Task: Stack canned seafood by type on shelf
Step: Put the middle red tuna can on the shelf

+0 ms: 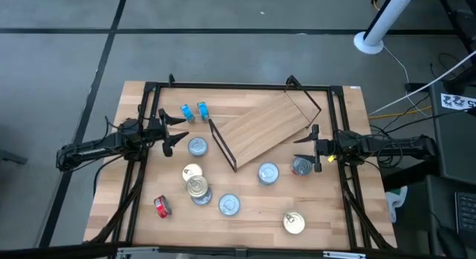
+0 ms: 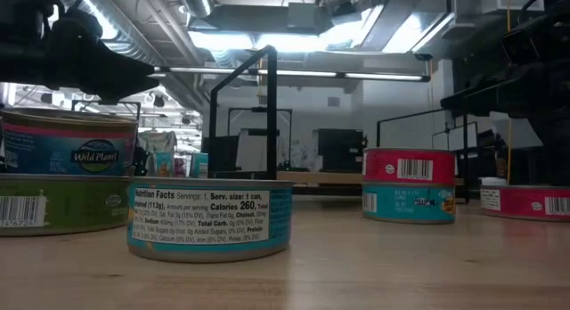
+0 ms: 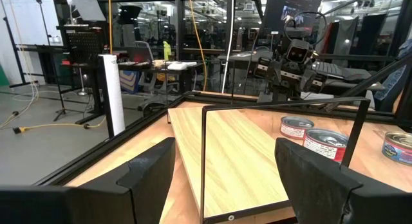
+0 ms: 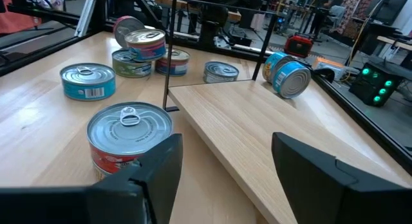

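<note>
The shelf (image 1: 264, 129), a light-wood board with black wire frames at both ends, lies skewed in the middle of the table. Nothing is on it. Several silver-lidded tins are scattered on the tabletop toward its near side, among them a two-tin stack (image 1: 198, 189). Two blue tins (image 1: 193, 111) lie on their sides near the far left corner, and a red one (image 1: 161, 207) lies tipped at the near left. My left gripper (image 1: 175, 130) hangs open at the shelf's left end (image 3: 225, 185). My right gripper (image 1: 306, 149) is open at the shelf's right end (image 4: 228, 179), close beside a red-sided tin (image 4: 129, 137).
A black tube frame (image 1: 245, 86) runs around the tabletop's edges. A red tin stacked on a blue one (image 1: 268, 172) stands left of the red-sided one, and a gold tin (image 1: 294, 222) sits near the near edge. Bare wood (image 1: 335, 207) lies at the near right corner.
</note>
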Robot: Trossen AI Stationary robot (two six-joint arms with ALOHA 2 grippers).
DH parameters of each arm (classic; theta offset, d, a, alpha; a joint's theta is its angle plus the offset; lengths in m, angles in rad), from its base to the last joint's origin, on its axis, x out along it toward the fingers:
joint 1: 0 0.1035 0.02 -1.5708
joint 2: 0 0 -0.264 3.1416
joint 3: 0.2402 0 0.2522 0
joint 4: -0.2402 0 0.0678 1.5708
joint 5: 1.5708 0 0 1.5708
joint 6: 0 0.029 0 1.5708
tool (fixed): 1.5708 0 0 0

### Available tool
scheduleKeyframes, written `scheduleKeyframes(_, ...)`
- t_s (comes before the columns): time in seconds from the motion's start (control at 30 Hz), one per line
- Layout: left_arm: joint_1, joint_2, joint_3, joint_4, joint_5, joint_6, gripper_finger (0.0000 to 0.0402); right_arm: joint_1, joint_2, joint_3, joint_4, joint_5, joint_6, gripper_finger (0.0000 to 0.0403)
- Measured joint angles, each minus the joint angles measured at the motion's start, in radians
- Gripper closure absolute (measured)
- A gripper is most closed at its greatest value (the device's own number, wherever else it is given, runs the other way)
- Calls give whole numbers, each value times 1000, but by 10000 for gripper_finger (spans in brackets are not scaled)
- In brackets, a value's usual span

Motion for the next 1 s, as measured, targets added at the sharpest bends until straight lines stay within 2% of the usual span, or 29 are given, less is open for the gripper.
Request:
scheduleKeyframes(0.2, 0, 0, 0, 0, 0, 0, 139, 0, 0, 0, 4, 1, 8, 164)
scheduleKeyframes(0.57, 0, 0, 0, 0, 0, 0, 139, 0, 0, 0, 27, -23, 311, 164)
scheduleKeyframes(0.73, 0, 0, 0, 0, -1, 0, 139, 0, 0, 0, 27, 36, 317, 164)
scheduleKeyframes(1.0, 0, 0, 0, 0, -1, -29, 139, 0, 0, 0, 32, 35, 319, 164)
